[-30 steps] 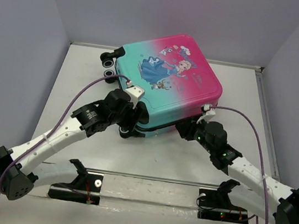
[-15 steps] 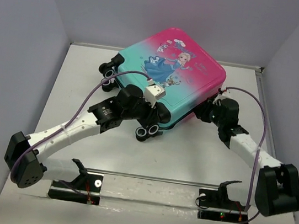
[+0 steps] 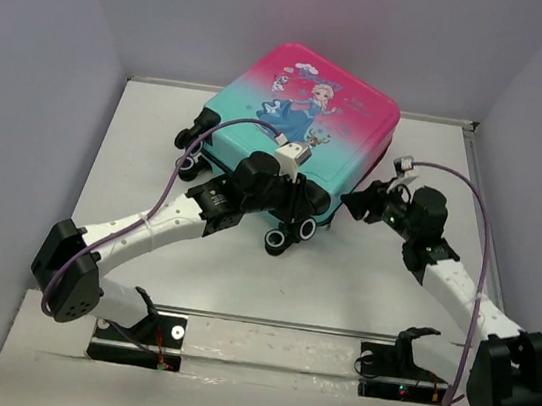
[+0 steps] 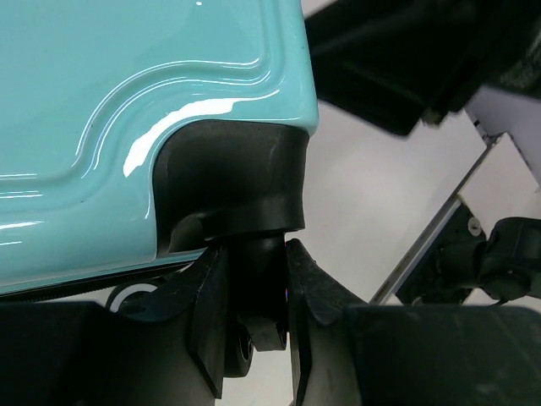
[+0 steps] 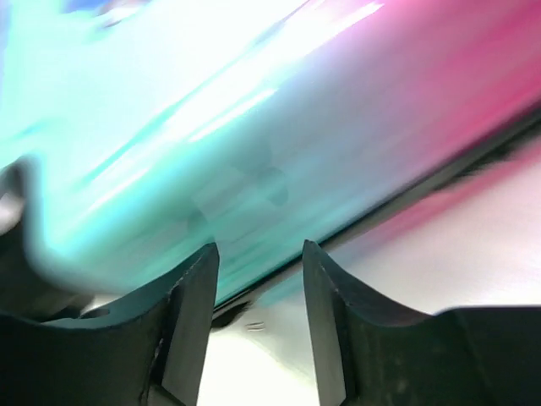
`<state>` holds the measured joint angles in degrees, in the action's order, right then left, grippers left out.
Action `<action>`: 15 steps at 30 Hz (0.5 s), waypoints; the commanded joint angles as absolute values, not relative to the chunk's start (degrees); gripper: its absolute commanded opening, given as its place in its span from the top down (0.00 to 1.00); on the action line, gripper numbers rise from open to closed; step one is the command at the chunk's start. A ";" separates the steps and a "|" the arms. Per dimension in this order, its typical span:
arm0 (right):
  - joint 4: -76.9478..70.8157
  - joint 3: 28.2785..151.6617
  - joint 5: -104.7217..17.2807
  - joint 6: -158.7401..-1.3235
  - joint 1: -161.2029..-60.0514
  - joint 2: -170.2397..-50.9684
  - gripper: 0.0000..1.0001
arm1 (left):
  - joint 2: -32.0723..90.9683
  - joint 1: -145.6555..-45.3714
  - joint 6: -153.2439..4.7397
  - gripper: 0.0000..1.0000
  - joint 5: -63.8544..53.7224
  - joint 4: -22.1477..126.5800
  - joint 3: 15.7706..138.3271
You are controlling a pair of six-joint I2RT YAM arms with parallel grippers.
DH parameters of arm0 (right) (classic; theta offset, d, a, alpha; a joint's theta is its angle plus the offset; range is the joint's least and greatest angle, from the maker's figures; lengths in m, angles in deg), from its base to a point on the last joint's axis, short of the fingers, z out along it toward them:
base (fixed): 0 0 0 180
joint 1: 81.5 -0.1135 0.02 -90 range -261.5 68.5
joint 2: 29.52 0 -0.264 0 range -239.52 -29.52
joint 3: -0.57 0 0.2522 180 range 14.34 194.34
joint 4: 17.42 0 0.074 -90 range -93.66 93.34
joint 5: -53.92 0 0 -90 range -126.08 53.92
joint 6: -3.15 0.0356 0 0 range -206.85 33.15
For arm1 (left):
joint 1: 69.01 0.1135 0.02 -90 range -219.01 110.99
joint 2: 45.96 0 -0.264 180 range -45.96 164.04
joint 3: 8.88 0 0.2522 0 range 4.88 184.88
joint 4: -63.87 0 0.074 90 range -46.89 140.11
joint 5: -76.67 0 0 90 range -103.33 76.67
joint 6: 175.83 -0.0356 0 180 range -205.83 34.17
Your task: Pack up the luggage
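Observation:
The luggage (image 3: 310, 108) is closed and lies tilted at the back middle of the table, its pink-to-teal princess shell facing up. My left gripper (image 3: 298, 205) is at its near teal corner, shut on the black stem of a caster wheel (image 3: 292, 234). In the left wrist view the fingers (image 4: 211, 313) clamp that stem under the black wheel housing (image 4: 228, 182) and the teal shell (image 4: 127, 85). My right gripper (image 3: 352, 202) is open and empty beside the near right edge of the luggage. The right wrist view is blurred, with the shell (image 5: 254, 110) just beyond the gripper (image 5: 258, 296).
Another pair of black wheels (image 3: 190, 143) sticks out at the luggage's left side. Grey walls enclose the white table (image 3: 138, 144) on the left, back and right. A metal rail (image 3: 284, 324) with both arm bases runs along the near edge. Purple cables loop over both arms.
The luggage has turned counter-clockwise and moved back, its near corner lifted. My left gripper moved right with the wheel. My right gripper moved back and up a little.

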<state>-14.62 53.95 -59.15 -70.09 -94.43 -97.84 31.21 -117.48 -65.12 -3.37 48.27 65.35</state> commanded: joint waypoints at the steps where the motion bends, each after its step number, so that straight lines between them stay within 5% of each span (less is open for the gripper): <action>1: -35.01 39.14 -71.57 -63.56 -96.00 -93.51 0.52 | 30.16 -121.13 -58.95 0.94 6.89 63.36 66.58; 6: -40.29 38.42 -74.40 -66.45 -96.00 -98.07 0.43 | 28.14 -120.87 -54.64 0.94 8.20 69.52 63.51; 15: -46.81 37.63 -75.72 -70.14 -96.00 -105.10 0.48 | 25.50 -120.34 -48.84 0.94 9.52 75.77 59.20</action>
